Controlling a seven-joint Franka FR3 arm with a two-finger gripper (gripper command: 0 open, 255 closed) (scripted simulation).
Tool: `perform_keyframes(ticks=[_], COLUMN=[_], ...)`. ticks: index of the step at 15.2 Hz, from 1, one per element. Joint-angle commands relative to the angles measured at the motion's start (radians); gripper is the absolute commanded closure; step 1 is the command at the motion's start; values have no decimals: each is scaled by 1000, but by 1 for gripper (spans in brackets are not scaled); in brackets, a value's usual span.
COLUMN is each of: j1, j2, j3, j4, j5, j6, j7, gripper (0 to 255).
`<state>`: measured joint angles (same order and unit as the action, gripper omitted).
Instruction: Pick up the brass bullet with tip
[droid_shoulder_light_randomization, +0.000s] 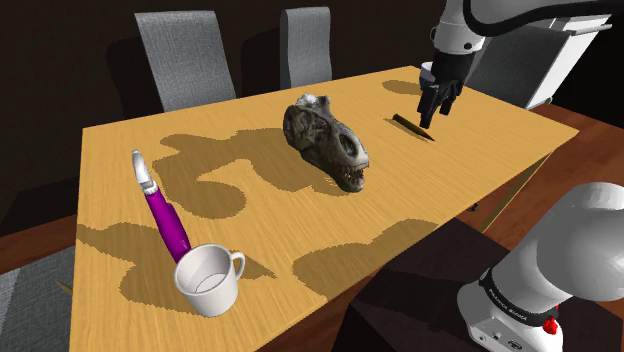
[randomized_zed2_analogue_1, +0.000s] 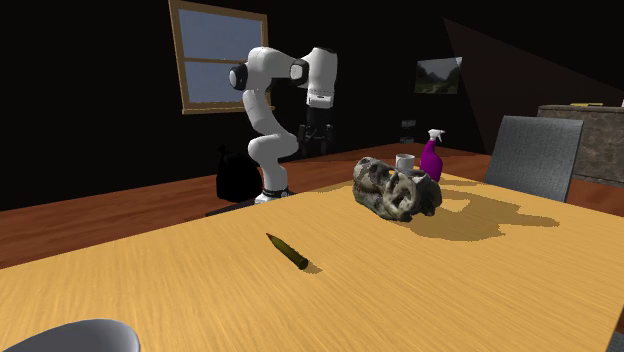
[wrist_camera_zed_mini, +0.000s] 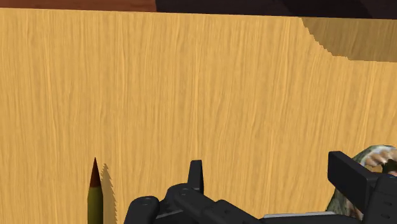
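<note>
Bullet (droid_shoulder_light_randomization: 412, 127) is seen lying flat on the wooden worktop (droid_shoulder_light_randomization: 480, 150), free and ungripped, near the far edge toward the shoulder view's right. In the wrist view its dark tip is pointed away from the hand, and the bullet (wrist_camera_zed_mini: 95, 194) is located outside the fingers (wrist_camera_zed_mini: 196, 173), to one side of them. Fingers are spread apart with nothing between them. Gripper (droid_shoulder_light_randomization: 435, 108) is held above the worktop, well away from the bullet and not touching it. A skull (droid_shoulder_light_randomization: 330, 140) is placed mid-worktop, to the bullet's left in the shoulder view. A white mug (droid_shoulder_light_randomization: 208, 280) and a purple bottle (droid_shoulder_light_randomization: 165, 215) are found together at the near corner, well apart from the bullet.
</note>
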<state>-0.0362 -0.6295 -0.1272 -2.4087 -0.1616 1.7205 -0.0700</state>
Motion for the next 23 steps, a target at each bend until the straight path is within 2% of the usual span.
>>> perform_keyframes(ticks=[1, 7, 13, 18, 23], j1=[-15, -52, -81, -104, -141], j2=[43, 202, 387, 556, 733], j3=[-29, -113, -193, -250, -287], j4=[-3, 28, 104, 198, 321], j5=[-21, -64, -66, -27, 49], j6=[60, 223, 370, 472, 548], j7=[-19, -74, -138, -205, -286], gripper=[0, 0, 0, 0, 0])
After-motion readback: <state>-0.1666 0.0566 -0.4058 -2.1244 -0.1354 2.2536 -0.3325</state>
